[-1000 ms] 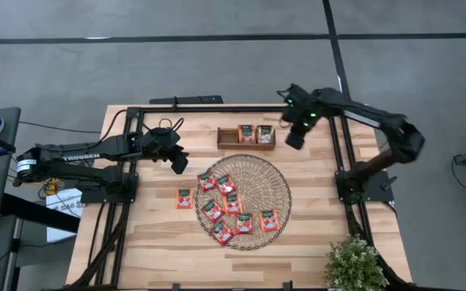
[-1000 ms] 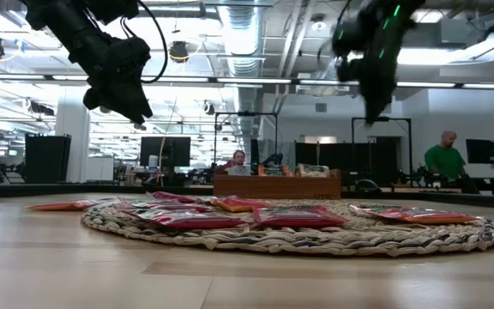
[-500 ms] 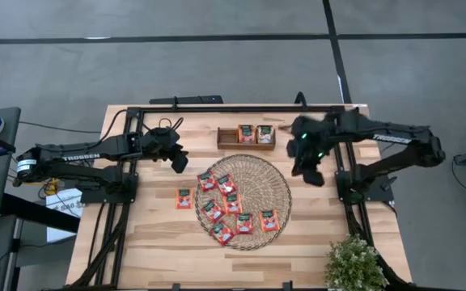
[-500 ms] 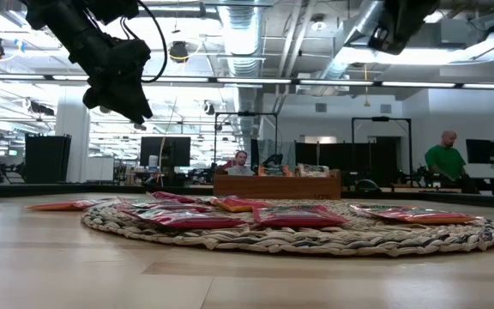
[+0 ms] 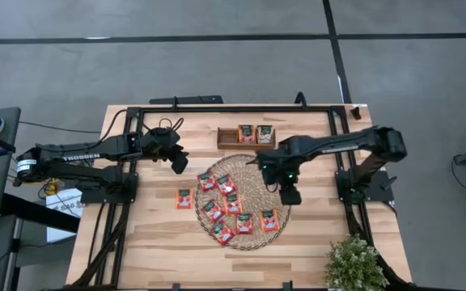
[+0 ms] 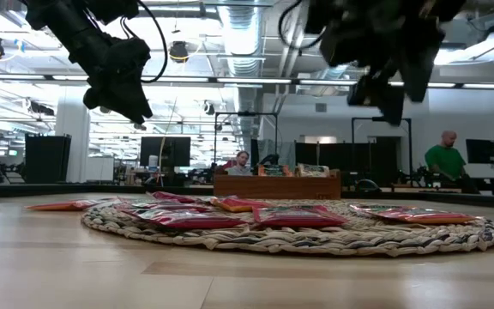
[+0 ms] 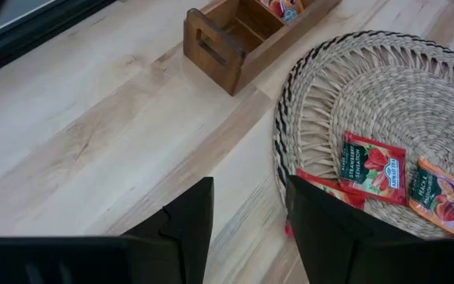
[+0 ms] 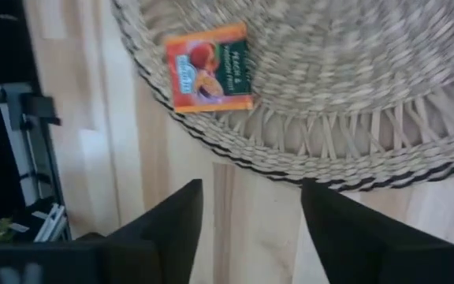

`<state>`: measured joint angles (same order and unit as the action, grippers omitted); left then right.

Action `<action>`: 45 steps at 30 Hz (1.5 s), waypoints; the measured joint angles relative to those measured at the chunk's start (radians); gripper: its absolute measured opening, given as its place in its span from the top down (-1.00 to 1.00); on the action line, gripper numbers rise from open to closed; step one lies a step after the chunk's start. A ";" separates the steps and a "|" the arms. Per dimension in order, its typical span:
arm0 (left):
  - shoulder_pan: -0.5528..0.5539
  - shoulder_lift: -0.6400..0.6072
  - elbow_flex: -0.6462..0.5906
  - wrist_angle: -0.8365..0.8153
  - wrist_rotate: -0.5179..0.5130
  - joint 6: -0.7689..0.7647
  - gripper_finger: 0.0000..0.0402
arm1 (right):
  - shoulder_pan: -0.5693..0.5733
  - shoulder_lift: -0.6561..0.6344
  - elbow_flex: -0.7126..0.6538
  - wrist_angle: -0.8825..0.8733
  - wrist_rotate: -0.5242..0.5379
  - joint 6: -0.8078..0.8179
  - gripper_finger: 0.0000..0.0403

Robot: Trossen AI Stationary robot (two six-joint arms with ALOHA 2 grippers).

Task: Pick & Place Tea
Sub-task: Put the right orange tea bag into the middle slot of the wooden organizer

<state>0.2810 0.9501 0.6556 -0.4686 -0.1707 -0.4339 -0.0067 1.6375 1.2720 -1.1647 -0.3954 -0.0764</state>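
Just ahead of the right tool, fingers apart and empty, an orange tea sachet lies on the mat.

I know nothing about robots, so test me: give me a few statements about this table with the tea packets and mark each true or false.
1. The right claw hangs open near the woven mat's right edge. True.
2. The wooden tray is empty. False: two sachets lie in it.
3. One sachet lies on the bare table beside the mat. True.
4. The left claw grips a sachet. False: it holds nothing.
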 joint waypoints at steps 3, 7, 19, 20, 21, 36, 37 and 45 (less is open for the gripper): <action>0.000 0.000 0.000 0.000 0.000 0.000 0.25 | 0.003 0.051 0.000 0.025 0.006 0.000 -0.12; 0.000 0.000 0.000 0.000 0.000 0.000 0.25 | 0.037 0.100 0.000 0.086 0.024 0.008 -0.13; 0.000 0.000 0.000 -0.004 0.000 0.017 0.25 | 0.180 0.138 0.000 0.265 0.193 0.080 -0.02; 0.000 0.000 0.000 -0.004 0.000 0.022 0.25 | 0.189 0.138 0.000 0.282 0.193 0.090 -0.01; 0.000 0.000 0.000 -0.003 0.000 0.023 0.25 | 0.199 0.138 0.000 0.288 0.193 0.098 0.00; 0.000 0.000 0.000 -0.002 0.000 0.042 0.25 | 0.266 0.267 0.000 0.343 0.217 0.156 0.13; 0.000 0.000 0.000 -0.002 0.000 0.045 0.25 | 0.262 0.276 0.000 0.347 0.219 0.156 0.14; 0.000 0.000 0.000 -0.001 0.000 0.046 0.25 | 0.265 0.327 0.003 0.360 0.226 0.157 0.22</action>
<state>0.2806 0.9497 0.6556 -0.4696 -0.1707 -0.3882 0.2581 1.9642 1.2750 -0.8044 -0.1696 0.0810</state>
